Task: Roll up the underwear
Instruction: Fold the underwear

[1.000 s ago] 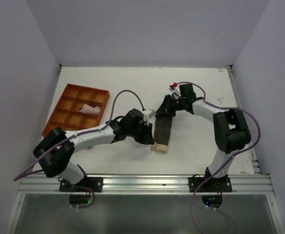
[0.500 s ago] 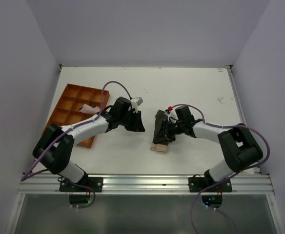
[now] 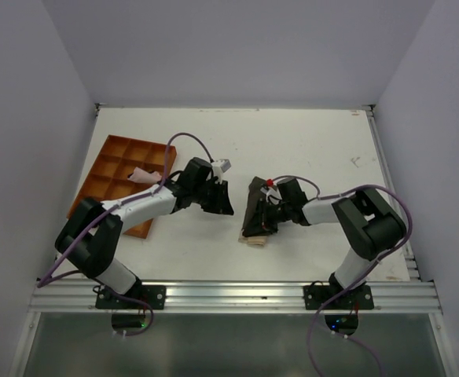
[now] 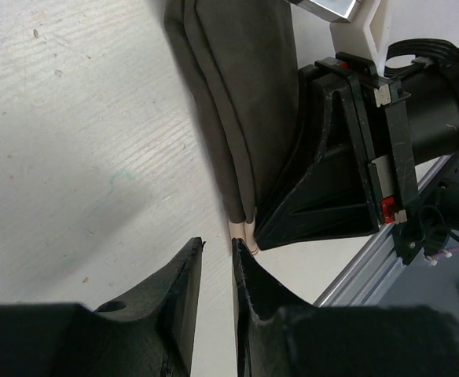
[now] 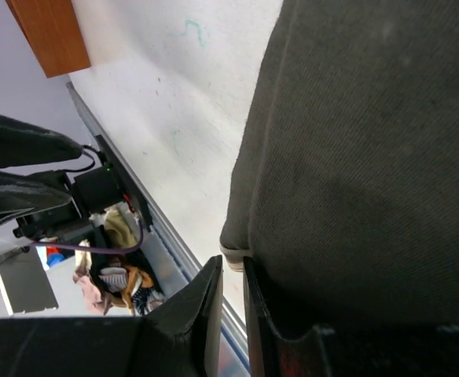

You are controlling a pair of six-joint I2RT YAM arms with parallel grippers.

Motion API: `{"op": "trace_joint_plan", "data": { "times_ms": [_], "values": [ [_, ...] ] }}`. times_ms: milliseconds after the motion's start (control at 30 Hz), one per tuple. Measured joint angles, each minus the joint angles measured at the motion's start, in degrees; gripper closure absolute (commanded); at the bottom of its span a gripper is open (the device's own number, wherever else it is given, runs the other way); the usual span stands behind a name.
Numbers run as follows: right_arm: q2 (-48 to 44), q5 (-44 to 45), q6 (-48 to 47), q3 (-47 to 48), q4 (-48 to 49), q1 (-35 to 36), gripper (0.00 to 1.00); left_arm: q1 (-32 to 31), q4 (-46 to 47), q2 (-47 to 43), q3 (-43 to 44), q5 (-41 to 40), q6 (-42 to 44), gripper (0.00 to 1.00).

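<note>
The underwear (image 3: 255, 195) lies as a narrow dark folded strip at mid-table, its tan waistband end (image 3: 254, 242) toward the near edge. My right gripper (image 3: 258, 226) lies low along the strip's right side, tips by the waistband. In the right wrist view the dark cloth (image 5: 371, 157) fills the right half behind one finger. The right gripper (image 5: 231, 263) stands a slit open with nothing seen in the gap. My left gripper (image 3: 223, 206) hovers left of the strip, apart from it. In the left wrist view the left gripper (image 4: 216, 245) is narrowly open and empty, pointing at the folded underwear (image 4: 245, 102).
An orange compartment tray (image 3: 108, 169) holding a small pink cloth (image 3: 145, 174) sits at the left, close behind my left arm. The aluminium rail (image 3: 229, 294) runs along the near table edge. White walls close in the table's sides and back.
My right gripper has slid from the strip's far end down to its near part. My left arm has swung back left, away from the cloth. Over the last half second little has moved.
</note>
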Motion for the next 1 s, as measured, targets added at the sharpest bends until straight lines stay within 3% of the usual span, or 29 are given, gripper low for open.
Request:
{"op": "trace_joint_plan", "data": {
  "times_ms": [133,267,500,700,1000],
  "values": [
    [-2.75,0.92,-0.90,0.26,-3.67,0.09,0.77,0.00,0.04,0.52,-0.09,0.46,0.00,0.75],
    [-8.74,3.69,-3.41,4.02,-13.75,0.15,0.74,0.00,1.07,1.14,-0.46,1.86,-0.02,0.75],
    [-17.51,16.61,-6.01,13.62,-30.73,1.49,0.73,-0.07,5.88,2.54,-5.16,5.70,-1.22,0.69],
    [-18.03,30.32,-4.02,15.67,-41.86,9.51,0.71,-1.51,10.47,5.75,-6.54,8.20,-2.05,0.62],
    [-17.66,42.07,1.38,17.00,-46.49,17.77,0.68,-3.17,15.96,7.34,-8.66,10.93,-3.13,0.60]
  ]
}}
